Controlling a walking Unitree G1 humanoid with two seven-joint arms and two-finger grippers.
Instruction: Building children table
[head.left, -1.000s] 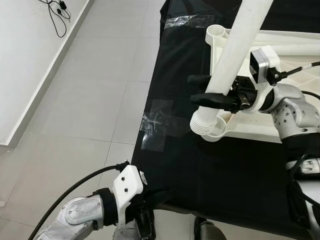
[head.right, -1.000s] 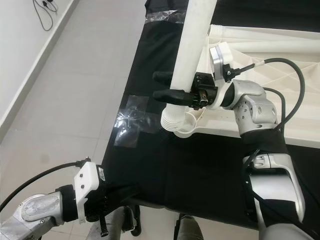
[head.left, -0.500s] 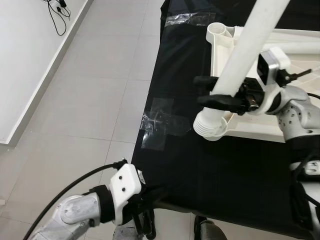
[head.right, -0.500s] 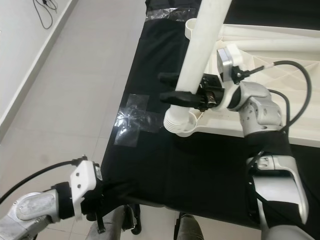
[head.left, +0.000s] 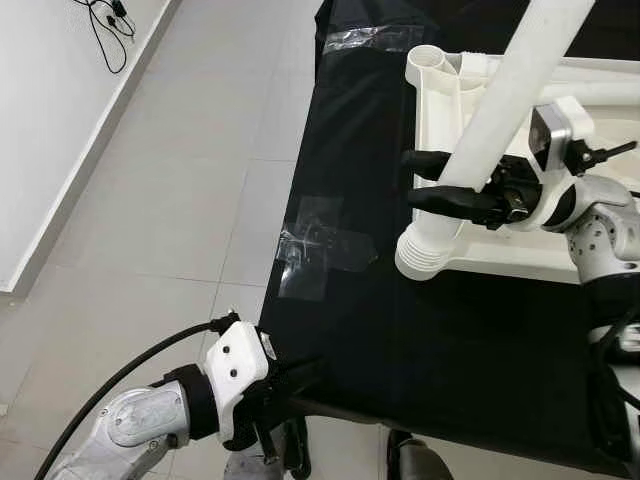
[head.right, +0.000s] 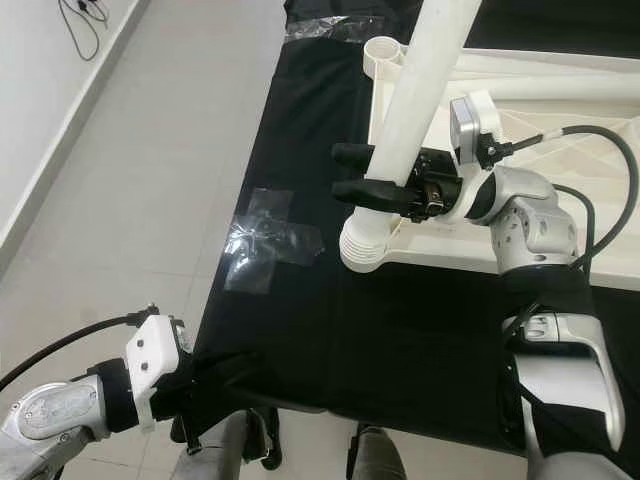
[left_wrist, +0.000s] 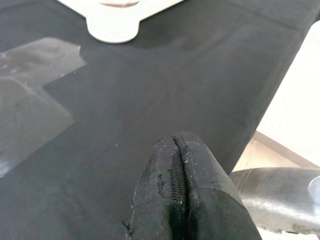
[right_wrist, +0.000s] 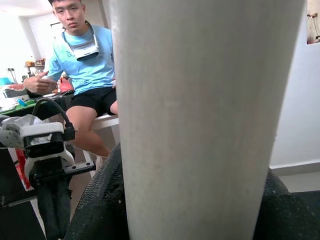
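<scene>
Black cloth (head.left: 450, 330) covers the work surface; the white children's tabletop (head.right: 560, 150) lies upside down on it, with a round corner socket (head.left: 432, 62) at the far corner, 1 more hidden under the leg's foot at the near corner.

White table leg (head.left: 490, 130): long axis runs up and away, leaning toward the robot's right at the top, ribbed foot (head.left: 428, 255) down at the near corner. It isn't plumb yet, so my read is the next move is tipping it upright over that corner.

Right hand (head.left: 432, 178) is pinching the leg low down, just above the ribbed foot, 1 finger each side.

Left hand (left_wrist: 177, 195) is well apart from the leg, fingers pressed together over the cloth's near edge.
</scene>
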